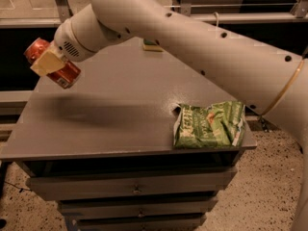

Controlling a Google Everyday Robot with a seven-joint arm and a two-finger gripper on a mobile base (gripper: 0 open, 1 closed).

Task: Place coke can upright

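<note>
The coke can [61,71] is a red-orange can held tilted in the air above the left edge of the grey table [120,114]. My gripper [48,61] is shut on the coke can, with a cream finger pad [47,61] across its middle. The can's two ends stick out on either side of the pad. My long white arm [192,37] reaches in from the upper right, across the table.
A green chip bag [209,125] lies at the table's front right corner. A green-and-yellow sponge [152,45] sits at the far edge, partly behind the arm. Drawers [134,189] run below the tabletop. Speckled floor lies at the right.
</note>
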